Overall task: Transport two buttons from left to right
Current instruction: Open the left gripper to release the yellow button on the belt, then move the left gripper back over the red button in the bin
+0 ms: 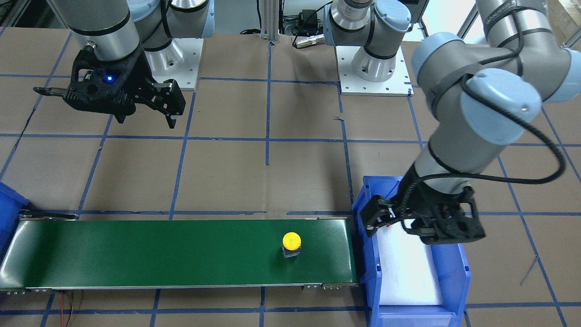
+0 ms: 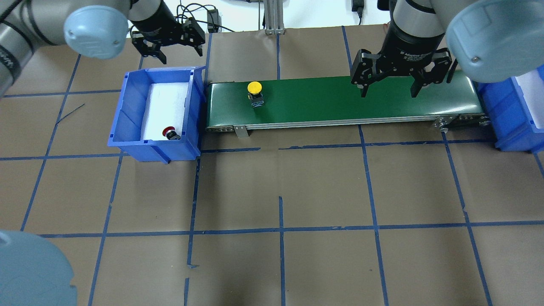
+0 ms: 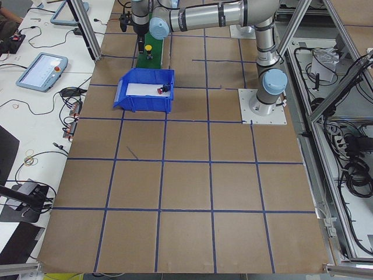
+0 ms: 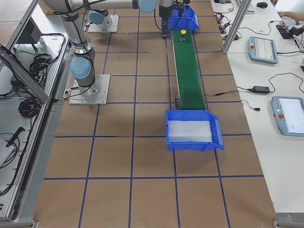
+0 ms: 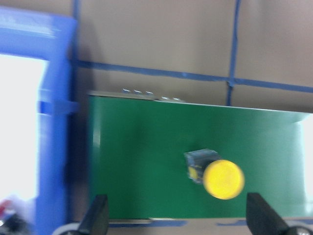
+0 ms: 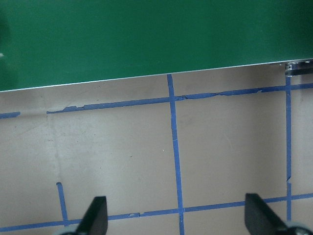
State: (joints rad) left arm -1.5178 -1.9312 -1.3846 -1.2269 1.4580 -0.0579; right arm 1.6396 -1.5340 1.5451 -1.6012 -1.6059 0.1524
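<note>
Desk [image 2: 323,191] scanned first, then green conveyor belt [image 2: 361,100] between left bin [image 2: 127,106] and right bin [image 2: 510,110]. Found left gripper [image 2: 180,53] released, empty, above the left bin; right gripper [image 2: 389,91] likewise spread beside the belt. Spotted yellow button [image 2: 254,88] upright on the belt's left end, red button [image 2: 169,131] inside the left bin. Judged both light, rigid, slick-capped; best pinched across the body.

Overhead & front cams oppose, side cams look lengthwise, wrist cams close-up; all share belt [image 2: 318,97].
</note>
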